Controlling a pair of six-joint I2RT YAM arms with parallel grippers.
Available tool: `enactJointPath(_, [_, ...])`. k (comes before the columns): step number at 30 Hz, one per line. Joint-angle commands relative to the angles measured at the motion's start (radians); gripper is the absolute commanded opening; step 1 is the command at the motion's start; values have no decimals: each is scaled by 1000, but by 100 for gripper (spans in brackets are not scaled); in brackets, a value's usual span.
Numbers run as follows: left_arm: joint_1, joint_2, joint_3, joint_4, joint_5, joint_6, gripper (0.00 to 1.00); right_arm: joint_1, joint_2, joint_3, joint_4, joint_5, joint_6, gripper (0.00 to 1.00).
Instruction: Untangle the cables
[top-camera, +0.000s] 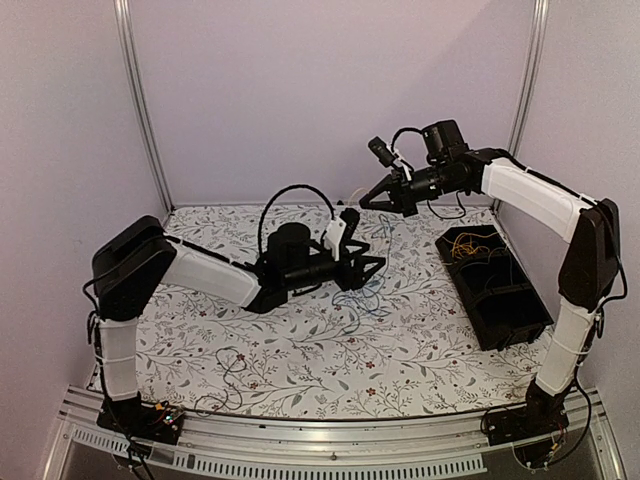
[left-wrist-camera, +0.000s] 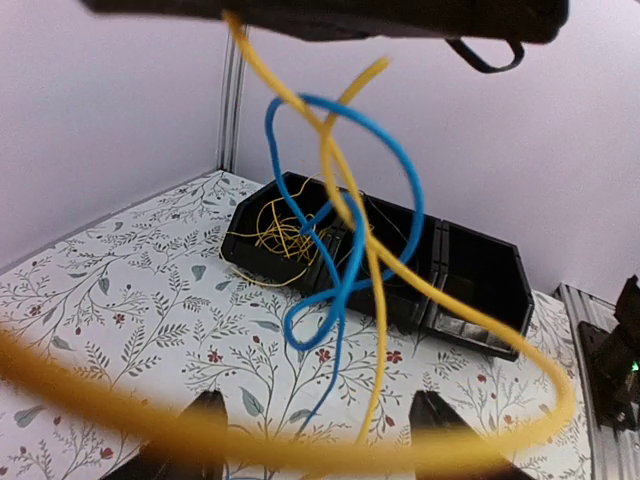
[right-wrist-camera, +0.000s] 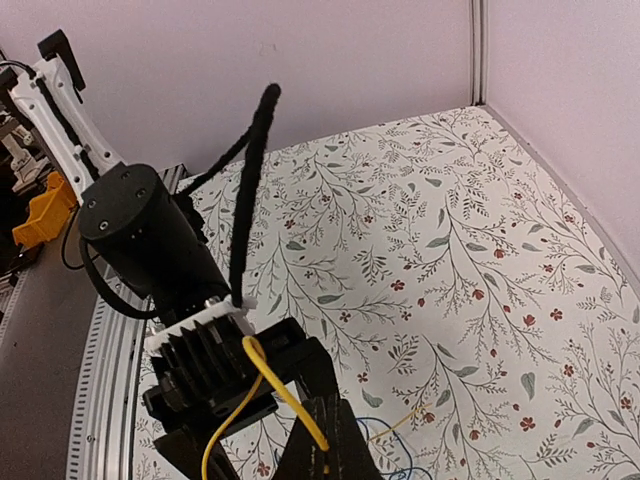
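1. A thin yellow cable (right-wrist-camera: 275, 378) is being pinched between the clenched fingers of the right gripper (right-wrist-camera: 322, 445), which is being held high above the floral-patterned white table (top-camera: 300, 350).
2. The left gripper (left-wrist-camera: 322, 405) is being held released, fingers spread wide with nothing clamped between them. It is positioned well above the middle of the table, below and slightly nearer than the right gripper (top-camera: 372, 200).
3. The thin yellow cable (left-wrist-camera: 383, 330) is being hung down from the right gripper. In the left wrist view, a blurred loop of it is crossing close in front of the left gripper's fingers (left-wrist-camera: 210, 430).
4. A thin blue cable (left-wrist-camera: 412, 195) is being carried in the air with the yellow one, looped and crossing it in several spots. Whether it is knotted cannot be told. Its lower end (top-camera: 365, 300) is trailing on the table just beside the left gripper (top-camera: 368, 265).
5. A black plastic divided bin (top-camera: 500, 310) is sitting on the right side of the table, with loose yellow wires (top-camera: 470, 245) being held in its far compartment.
6. A thin dark cable (top-camera: 232, 370) is lying curled on the near-left part of the table, well apart from both grippers.
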Motion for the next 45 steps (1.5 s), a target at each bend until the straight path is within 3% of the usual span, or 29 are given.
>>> enactJointPath(1, [-3,144,28,405,-20,-42,64,2,-14,18,40,-69,77,0])
enactJointPath(7, [-1,324,144,567,74,-103,61,3,-31,33,63,-82,115,0])
enactJointPath(13, [-3,416,218,559,168,-182,47,2,-33,85,49,-84,124,0])
enactJointPath(19, [-10,481,232,573,209,-220,52,-3,-38,205,40,-83,151,0])
enactJointPath(23, [-16,514,264,521,214,-214,48,-2,-25,353,36,-84,188,0])
enactJointPath(25, [-15,524,268,478,180,-204,41,-3,-27,402,41,-83,195,0])
enactJointPath(26, [-14,525,264,453,157,-199,32,-3,-25,426,39,-78,194,0])
enactJointPath(28, [-8,522,245,428,124,-193,17,-8,-19,463,34,-73,190,0])
enactJointPath(33, [13,470,140,421,43,-207,2,-57,-8,541,35,-80,190,0])
enactJointPath(39, [41,394,-22,384,-89,-275,0,-222,-5,680,82,-77,228,0])
enactJointPath(45, [75,319,-177,406,-176,-333,0,-403,-37,694,102,-73,252,0])
